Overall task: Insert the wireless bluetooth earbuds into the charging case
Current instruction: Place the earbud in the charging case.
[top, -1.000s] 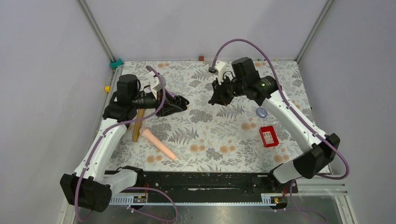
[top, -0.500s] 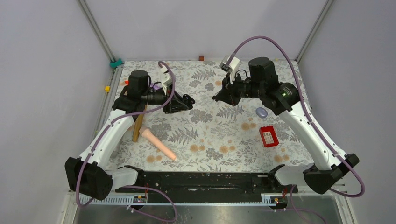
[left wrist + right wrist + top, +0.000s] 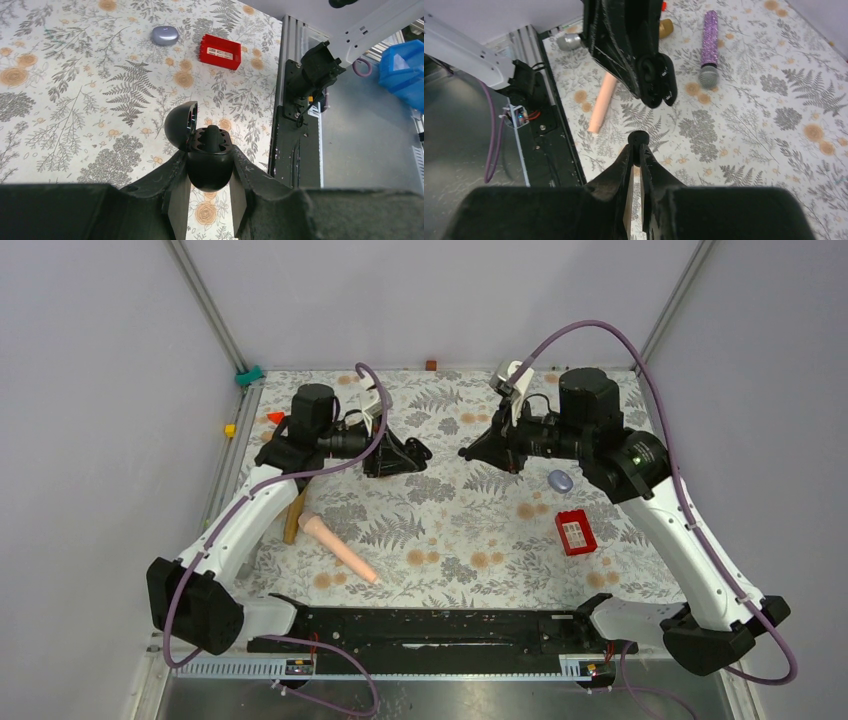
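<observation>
Over the table, from the top camera, I see both arms stretched to the far half of the flowered cloth (image 3: 450, 530). The left gripper (image 3: 410, 453) and the right gripper (image 3: 470, 452) face each other, near but apart, and what they carry is too dark and small for me to make out from up here. A red box (image 3: 575, 532) and a lavender oval object (image 3: 560, 481) lie by the right arm, a pink microphone (image 3: 338, 548) and a brown stick (image 3: 294, 517) by the left. On the left wrist camera, my left gripper is clamped on the black charging case (image 3: 210, 172), one finger pressed to each side. The case is lifted off the cloth, its lid (image 3: 180, 125) swung open to the left and its wells showing. A dark rounded lump stands up in the middle of them, and I cannot tell whether that is a bud. On the right wrist camera, the right gripper's fingers are pinched together on a black earbud (image 3: 639, 138), which pokes out just past the tips. Beyond it hangs the open case in the left gripper, wells toward me, apart from the bud. A purple glitter microphone (image 3: 709, 40) lies on the cloth further off.
</observation>
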You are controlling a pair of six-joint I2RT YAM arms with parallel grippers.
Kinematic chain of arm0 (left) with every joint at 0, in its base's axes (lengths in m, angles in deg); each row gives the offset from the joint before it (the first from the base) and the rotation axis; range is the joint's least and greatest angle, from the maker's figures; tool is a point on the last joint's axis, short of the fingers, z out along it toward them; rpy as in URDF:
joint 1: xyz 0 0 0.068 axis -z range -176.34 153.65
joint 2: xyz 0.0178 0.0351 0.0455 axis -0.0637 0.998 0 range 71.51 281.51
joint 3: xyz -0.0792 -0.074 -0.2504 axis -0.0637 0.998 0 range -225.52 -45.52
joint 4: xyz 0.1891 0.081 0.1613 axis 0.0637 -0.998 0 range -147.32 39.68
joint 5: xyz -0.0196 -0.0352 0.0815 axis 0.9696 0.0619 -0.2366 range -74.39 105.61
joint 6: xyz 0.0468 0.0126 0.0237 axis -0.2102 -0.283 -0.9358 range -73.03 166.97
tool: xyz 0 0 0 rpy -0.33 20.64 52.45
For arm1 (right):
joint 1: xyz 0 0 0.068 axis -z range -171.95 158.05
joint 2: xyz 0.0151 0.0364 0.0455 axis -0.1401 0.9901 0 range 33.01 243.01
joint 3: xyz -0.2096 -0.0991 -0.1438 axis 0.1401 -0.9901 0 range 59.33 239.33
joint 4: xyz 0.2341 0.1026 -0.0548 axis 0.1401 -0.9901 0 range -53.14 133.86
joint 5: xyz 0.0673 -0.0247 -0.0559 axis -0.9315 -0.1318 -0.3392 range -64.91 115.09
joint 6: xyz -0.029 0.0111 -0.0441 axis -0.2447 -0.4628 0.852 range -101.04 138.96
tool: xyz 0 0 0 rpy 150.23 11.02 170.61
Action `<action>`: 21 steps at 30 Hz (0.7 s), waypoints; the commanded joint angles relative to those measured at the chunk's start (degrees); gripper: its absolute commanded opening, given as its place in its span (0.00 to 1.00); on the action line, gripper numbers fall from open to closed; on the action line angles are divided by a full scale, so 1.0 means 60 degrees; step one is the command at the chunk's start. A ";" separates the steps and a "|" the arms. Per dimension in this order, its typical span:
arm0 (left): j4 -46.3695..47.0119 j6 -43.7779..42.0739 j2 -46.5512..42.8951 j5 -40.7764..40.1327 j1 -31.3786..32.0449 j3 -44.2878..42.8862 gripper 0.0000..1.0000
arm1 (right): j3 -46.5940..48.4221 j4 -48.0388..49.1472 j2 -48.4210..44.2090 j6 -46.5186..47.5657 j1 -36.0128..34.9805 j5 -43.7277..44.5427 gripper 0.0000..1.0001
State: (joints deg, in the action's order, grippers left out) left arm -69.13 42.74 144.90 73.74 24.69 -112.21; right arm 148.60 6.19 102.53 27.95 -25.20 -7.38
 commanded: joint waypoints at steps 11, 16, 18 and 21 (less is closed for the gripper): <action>0.0029 -0.1050 -0.0115 0.2087 0.0332 0.0141 0.04 | -0.0845 0.1244 -0.0291 -0.0926 0.0279 -0.2570 0.02; -0.0249 -0.1415 -0.0190 0.2448 0.0331 0.0159 0.02 | -0.1375 0.2048 -0.0355 -0.1427 0.0382 -0.3567 0.02; -0.0437 -0.1623 -0.0193 0.2645 0.0332 0.0144 0.02 | -0.1574 0.2490 -0.0266 -0.1981 0.0394 -0.3975 0.02; -0.0703 -0.2034 -0.0217 0.2930 0.0324 0.0157 0.02 | -0.1893 0.3234 -0.0108 -0.2589 0.0401 -0.4525 0.03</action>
State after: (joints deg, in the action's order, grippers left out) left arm -72.06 35.29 145.82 85.97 26.64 -111.03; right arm 138.96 17.43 101.44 18.45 -23.21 -27.34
